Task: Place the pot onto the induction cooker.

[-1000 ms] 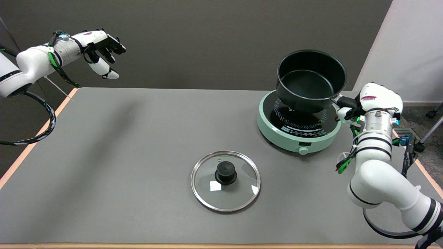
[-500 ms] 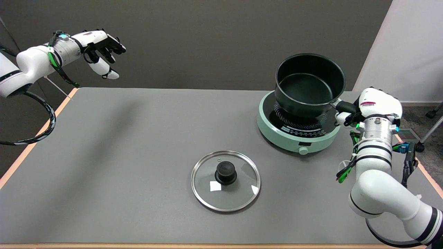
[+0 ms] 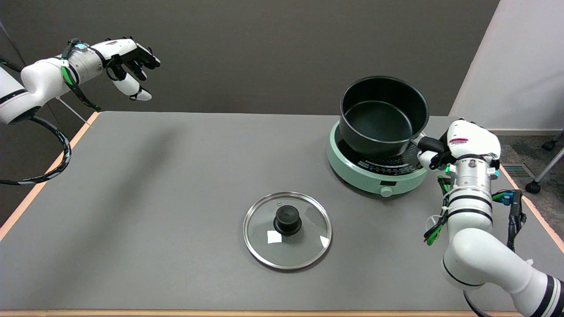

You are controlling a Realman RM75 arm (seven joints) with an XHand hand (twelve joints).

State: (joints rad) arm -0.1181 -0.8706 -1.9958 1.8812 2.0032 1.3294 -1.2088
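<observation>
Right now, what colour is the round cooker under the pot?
The induction cooker is mint green with a black top, seen best in the head view.

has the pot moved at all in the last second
Yes. The pot, held by the right hand, has dropped lower and shifted left over the induction cooker, covering more of its top.

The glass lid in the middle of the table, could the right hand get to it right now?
Probably not yet: the right hand grips the pot by its handle over the induction cooker. The glass lid itself lies unobstructed.
</observation>
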